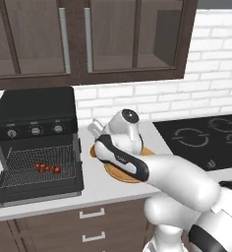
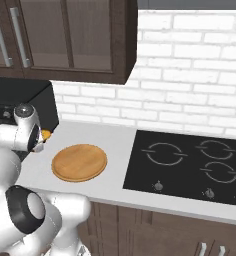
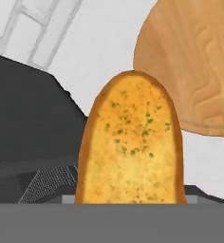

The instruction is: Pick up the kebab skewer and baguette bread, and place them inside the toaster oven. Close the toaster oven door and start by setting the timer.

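A: Where is the stubby golden-orange baguette bread [image 3: 131, 142] relative to the white two-finger gripper [image 2: 40, 141]?

B: In the hand view it rises from the bottom middle, directly where the fingers stand, so the pincer grips it. It is above the white counter [image 2: 115, 135], between the boxy black toaster oven [image 1: 34, 115] and the round flat wooden plate [image 2: 79, 162].

A: And the short kebab skewer with dark red meat chunks [image 1: 48, 168]?

B: It lies on the wire rack [image 1: 34, 167] inside the oven; the black drop-down toaster oven door [image 1: 39, 194] hangs open.

A: How many of each?

B: 1 baguette, 1 skewer, 1 plate, 3 round silver knobs [image 1: 35, 131] — also 1 flat black cooktop [image 2: 190, 165].

A: What is hard to see?

B: The fingertips themselves are hidden behind the bread. In the right base view only a small orange piece of the baguette shows beside the hand — the arm covers the rest.
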